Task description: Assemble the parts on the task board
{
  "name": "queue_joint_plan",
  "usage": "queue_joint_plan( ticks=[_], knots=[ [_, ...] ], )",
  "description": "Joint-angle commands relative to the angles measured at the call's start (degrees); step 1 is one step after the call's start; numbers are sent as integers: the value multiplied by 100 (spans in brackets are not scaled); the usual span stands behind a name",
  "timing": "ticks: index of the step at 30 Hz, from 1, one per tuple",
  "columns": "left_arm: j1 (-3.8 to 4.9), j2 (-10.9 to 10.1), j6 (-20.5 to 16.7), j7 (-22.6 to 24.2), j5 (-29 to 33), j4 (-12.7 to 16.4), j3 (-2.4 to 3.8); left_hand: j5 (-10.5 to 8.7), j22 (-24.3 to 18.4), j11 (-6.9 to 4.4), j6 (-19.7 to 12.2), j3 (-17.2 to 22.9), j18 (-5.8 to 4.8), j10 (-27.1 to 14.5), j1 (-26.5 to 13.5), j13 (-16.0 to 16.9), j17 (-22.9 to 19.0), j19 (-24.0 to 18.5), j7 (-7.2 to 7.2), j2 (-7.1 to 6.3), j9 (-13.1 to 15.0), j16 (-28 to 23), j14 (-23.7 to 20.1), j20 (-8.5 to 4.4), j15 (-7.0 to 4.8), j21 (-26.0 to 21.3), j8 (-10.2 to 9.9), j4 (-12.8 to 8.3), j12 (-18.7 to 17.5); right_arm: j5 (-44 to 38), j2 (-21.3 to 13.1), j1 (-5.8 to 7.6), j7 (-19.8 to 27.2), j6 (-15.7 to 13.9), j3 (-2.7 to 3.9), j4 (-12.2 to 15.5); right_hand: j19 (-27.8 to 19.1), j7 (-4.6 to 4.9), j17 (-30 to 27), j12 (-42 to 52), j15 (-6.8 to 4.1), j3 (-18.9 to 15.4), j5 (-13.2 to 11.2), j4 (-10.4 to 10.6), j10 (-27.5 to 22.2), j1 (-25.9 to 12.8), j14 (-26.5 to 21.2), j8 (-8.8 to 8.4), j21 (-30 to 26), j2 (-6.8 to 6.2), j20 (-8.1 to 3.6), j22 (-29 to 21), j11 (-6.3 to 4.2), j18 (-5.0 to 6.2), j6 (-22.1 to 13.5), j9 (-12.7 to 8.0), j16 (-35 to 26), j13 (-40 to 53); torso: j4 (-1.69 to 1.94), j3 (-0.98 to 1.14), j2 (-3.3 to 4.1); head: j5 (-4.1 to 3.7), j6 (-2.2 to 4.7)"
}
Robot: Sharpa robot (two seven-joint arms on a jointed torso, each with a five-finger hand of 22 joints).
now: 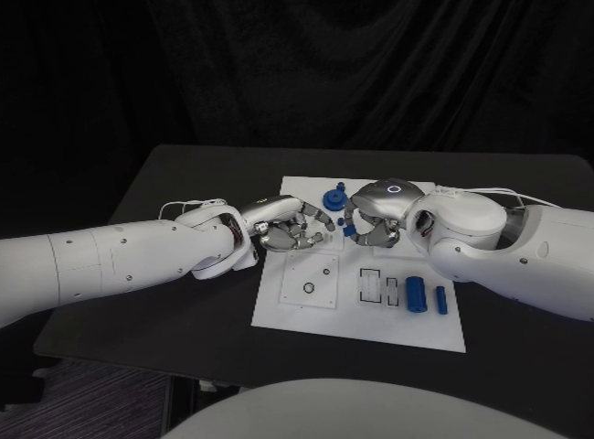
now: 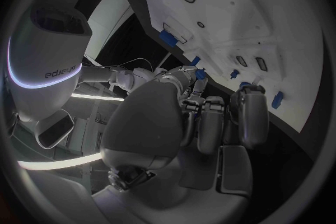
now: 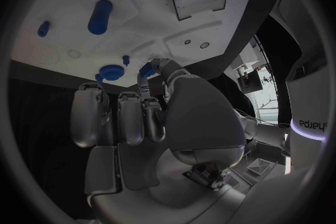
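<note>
The white task board [image 1: 363, 320] lies in the middle of the black table. Just above its far half my two hands meet. My right hand [image 1: 376, 219] pinches a small blue part [image 1: 346, 222] between thumb and a finger [image 3: 143, 95]; the same part [image 3: 146, 70] shows at its fingertips. My left hand [image 1: 291, 230] has its fingertips near that part [image 2: 201, 74], on the other side. A blue gear-like part [image 1: 334, 197] stands at the board's far edge. A blue cylinder [image 1: 416, 293] and a shorter blue peg [image 1: 440, 300] lie on the board's near right.
The board has a round recess [image 1: 308, 289] and rectangular slots [image 1: 371, 284] near its middle. Black cloth hangs behind the table. White cables run along both forearms. Bare black tabletop lies to the left and right of the board.
</note>
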Motion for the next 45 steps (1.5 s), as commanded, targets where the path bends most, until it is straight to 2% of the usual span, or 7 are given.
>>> queue_joint_plan(
  ticks=[1, 14, 21, 35, 45],
  knots=[
    [-24, 44, 204, -86, -14, -7, 5, 44, 1118, -1, -45, 25, -98, 596, 5, 1499, 1509, 31, 0, -42, -20, 15, 595, 2, -31, 30, -51, 16, -4, -77, 14, -14, -130, -70, 4, 33, 8, -117, 477, -23, -24, 37, 16, 1, 161, -20, 315, 5, 21, 36, -33, 1049, -20, 29, 83, 599, 19, 1034, -1, 5, -6, -27, -1],
    [-58, 151, 289, -132, -14, -42, 5, 54, 1116, 10, -91, 59, -97, 596, 13, 1499, 1509, 28, 7, -54, -106, 15, 595, 11, -20, 29, -165, 11, -4, -77, 31, -14, -136, 20, 4, 45, 24, -116, 499, -11, -24, 66, -31, -4, 181, -29, 327, -3, 56, 52, -33, 1060, -19, 21, 71, 619, 38, 1053, 12, 7, -17, -72, -1],
    [-73, 187, 322, -141, -14, -46, 6, 53, 1117, 10, -121, 72, -97, 596, 15, 1499, 1509, 29, 5, -61, -151, 15, 595, 14, -18, 31, -224, 8, -4, -54, 38, -14, -131, 38, 4, 45, 37, -119, 513, -1, -26, 83, -49, -17, 197, -21, 334, 1, 82, 61, -34, 1068, -21, 15, 75, 633, 49, 1069, -2, 2, -25, -48, -1],
    [-83, 228, 344, -143, -14, -61, 6, 56, 1115, 11, -120, 83, -95, 596, 19, 1499, 1509, 25, 12, -53, -165, 15, 595, 15, -17, 27, -239, 6, -4, 23, 56, -15, -83, 149, 4, 48, 34, -120, 507, -9, -27, 95, -68, -29, 185, -16, 334, 0, 73, 62, -35, 1065, -21, 18, 74, 643, 45, 1055, 22, -2, -26, -35, -1],
    [-84, 259, 393, -210, -14, -101, 6, 59, 1111, 21, -122, 99, -93, 596, 31, 1499, 1509, 17, 27, -47, -188, 15, 595, 17, -13, 18, -265, -3, -4, 31, 80, -38, 43, 66, 4, 84, 34, -119, 498, -11, -27, 104, -96, -38, 184, -13, 332, 0, 68, 62, -35, 1064, -21, 19, 71, 652, 39, 1053, 14, -3, -15, -2, -1]
  ],
)
